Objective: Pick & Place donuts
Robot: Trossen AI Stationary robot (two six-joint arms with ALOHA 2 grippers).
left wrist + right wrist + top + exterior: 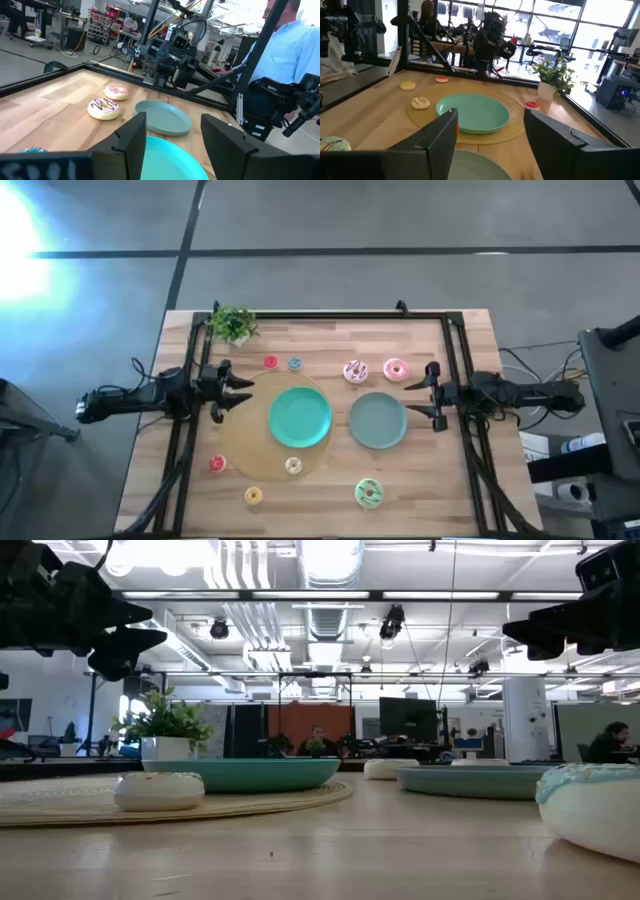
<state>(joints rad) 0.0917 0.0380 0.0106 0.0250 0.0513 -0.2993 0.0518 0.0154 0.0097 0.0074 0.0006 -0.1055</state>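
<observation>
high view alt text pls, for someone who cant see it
Seen from above, a wooden table holds a bright teal plate on a round woven mat beside a grey-green plate, with eight small toy ring donuts scattered around them and none on a plate. The open left gripper and open right gripper hang at either side, empty.

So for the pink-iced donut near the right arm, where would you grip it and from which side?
Probably from straight above. The pink-iced donut lies flat on the bare table, so pinch across the ring's outer edge. The white-sprinkled donut sits close beside it toward the left arm, so keep the fingers off that side. The right gripper is nearest, open and empty.
</observation>
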